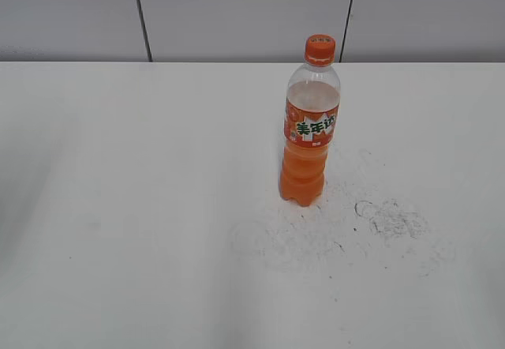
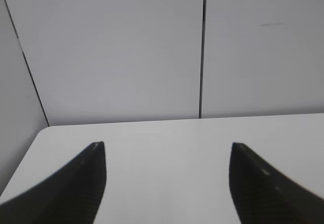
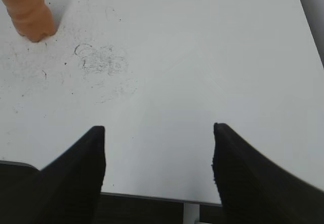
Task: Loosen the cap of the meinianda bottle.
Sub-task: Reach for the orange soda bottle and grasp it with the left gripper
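The meinianda bottle point(image 1: 310, 132) stands upright on the white table point(image 1: 142, 207), a little right of the middle in the exterior view and toward the far edge, where grey wall panels point(image 1: 237, 9) rise behind it. Its orange cap point(image 1: 319, 50) sits on the neck, above a clear shoulder; the orange drink fills the body from about the top of the label down. Just in front and to the right of the bottle's base the tabletop carries a patch of dark scuff marks point(image 1: 390, 219). Neither arm appears in the exterior view. In the left wrist view the left gripper point(image 2: 167, 155) is spread wide with nothing between its dark fingers point(image 2: 76, 183), hovering over bare table and facing the wall panels. In the right wrist view the right gripper point(image 3: 158, 138) is likewise wide open and holds nothing, near the table's front edge; the bottle's lower part point(image 3: 28, 11) shows in the top left corner, well apart from the fingers point(image 3: 248, 178), with the scuff marks point(image 3: 101, 59) between. Whether the cap is tight or slack probably cannot be judged from here.
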Controlling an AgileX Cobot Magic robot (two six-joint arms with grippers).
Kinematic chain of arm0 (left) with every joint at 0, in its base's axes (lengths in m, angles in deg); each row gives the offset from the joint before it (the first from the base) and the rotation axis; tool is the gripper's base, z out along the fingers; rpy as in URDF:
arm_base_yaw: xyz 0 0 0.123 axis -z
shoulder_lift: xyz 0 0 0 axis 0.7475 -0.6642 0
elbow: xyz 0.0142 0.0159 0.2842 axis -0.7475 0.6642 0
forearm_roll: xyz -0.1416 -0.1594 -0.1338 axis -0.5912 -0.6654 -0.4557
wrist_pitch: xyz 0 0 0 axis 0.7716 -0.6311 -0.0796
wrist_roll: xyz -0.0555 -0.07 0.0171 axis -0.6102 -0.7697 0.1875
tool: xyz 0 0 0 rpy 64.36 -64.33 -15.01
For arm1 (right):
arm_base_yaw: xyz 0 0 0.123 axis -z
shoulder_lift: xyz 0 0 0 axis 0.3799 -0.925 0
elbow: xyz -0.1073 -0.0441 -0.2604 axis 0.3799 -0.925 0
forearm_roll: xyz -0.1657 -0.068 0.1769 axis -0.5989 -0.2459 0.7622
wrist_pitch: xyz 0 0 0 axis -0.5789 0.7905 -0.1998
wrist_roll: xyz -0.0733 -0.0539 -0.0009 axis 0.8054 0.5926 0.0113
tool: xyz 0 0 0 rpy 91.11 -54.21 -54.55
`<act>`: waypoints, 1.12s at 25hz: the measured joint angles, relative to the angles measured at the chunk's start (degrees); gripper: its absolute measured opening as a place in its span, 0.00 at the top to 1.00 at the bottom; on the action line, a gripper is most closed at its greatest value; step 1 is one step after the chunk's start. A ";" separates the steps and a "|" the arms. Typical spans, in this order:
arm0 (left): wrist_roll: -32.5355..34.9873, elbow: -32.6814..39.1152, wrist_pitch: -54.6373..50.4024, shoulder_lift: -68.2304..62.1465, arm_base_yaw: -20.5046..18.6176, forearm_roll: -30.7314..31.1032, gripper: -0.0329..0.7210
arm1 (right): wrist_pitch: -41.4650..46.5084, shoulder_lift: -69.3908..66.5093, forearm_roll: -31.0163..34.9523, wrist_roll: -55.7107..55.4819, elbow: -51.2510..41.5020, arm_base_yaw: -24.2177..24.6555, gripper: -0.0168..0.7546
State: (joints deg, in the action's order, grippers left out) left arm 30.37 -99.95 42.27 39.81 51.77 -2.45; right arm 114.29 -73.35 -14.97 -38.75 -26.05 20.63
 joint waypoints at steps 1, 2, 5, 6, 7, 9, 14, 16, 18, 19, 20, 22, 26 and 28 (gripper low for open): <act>0.00 0.14 1.74 -3.43 0.06 0.00 0.19 | 0.00 0.00 0.00 0.00 0.00 0.00 0.34; 0.00 0.35 3.66 -6.20 0.21 0.00 0.19 | 0.00 0.00 0.00 0.00 0.00 0.00 0.34; -0.28 0.41 10.15 -13.95 2.28 0.00 0.19 | 0.00 0.00 0.00 0.00 0.00 0.00 0.34; -0.50 0.41 12.39 -16.75 3.42 0.14 0.20 | 0.00 0.00 0.00 0.00 0.00 0.00 0.34; -0.53 0.41 14.50 -19.07 4.68 0.42 0.20 | 0.00 0.00 0.00 0.00 0.00 0.00 0.34; -1.20 0.41 17.88 -24.64 6.90 1.77 0.21 | 0.00 0.00 0.00 0.00 0.00 0.00 0.34; -10.29 0.41 27.01 -36.72 9.99 13.75 0.21 | 0.00 0.00 0.00 0.00 0.00 0.00 0.34; -16.16 0.36 31.61 -41.46 10.00 20.92 0.21 | 0.00 0.00 0.00 0.00 0.00 0.00 0.34; -21.41 -0.47 35.69 -45.70 10.00 28.48 0.21 | 0.00 0.00 0.00 0.00 0.00 0.00 0.34; -24.20 -1.28 36.83 -47.92 10.00 33.10 0.21 | 0.00 0.00 0.00 0.00 0.00 0.00 0.34; -27.10 -2.57 37.84 -50.03 10.00 37.97 0.21 | 0.00 0.00 0.00 0.00 0.00 0.00 0.34; -32.25 -5.68 39.51 -53.57 9.95 46.85 0.21 | 0.00 0.00 0.00 0.00 0.00 0.00 0.34; -41.04 -13.01 42.71 -59.83 9.95 62.35 0.21 | 0.00 0.00 0.00 0.00 0.00 0.00 0.34; -46.33 -17.25 45.03 -62.75 9.95 70.26 0.21 | 0.00 0.00 0.00 0.00 0.00 0.00 0.34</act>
State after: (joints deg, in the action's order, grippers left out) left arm -15.96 -117.20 87.30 -22.94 61.72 67.81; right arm 114.29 -73.35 -14.97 -38.75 -26.05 20.63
